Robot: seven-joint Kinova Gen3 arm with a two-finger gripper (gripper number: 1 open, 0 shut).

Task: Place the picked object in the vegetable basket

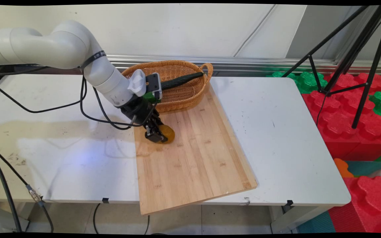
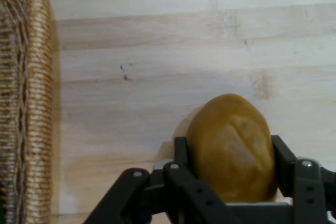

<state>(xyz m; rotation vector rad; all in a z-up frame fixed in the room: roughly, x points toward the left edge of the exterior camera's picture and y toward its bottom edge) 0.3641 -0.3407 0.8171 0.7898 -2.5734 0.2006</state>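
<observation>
A brownish-yellow potato (image 2: pixel 231 145) sits between the two black fingers of my gripper (image 2: pixel 228 156), which press on both of its sides. In the main view the gripper (image 1: pixel 159 134) is low over the left part of the wooden cutting board (image 1: pixel 197 155), with the potato (image 1: pixel 168 133) showing at its right side. I cannot tell whether the potato rests on the board or hangs just above it. A woven wicker basket (image 1: pixel 177 96) stands behind the gripper on the board's far end, and a dark green cucumber (image 1: pixel 182 80) lies in it.
The basket's wall (image 2: pixel 26 103) runs along the left edge of the hand view. Black cables hang from the arm over the table (image 1: pixel 61 142). A black tripod (image 1: pixel 359 56) and red and green foam blocks (image 1: pixel 352 112) stand to the right of the table.
</observation>
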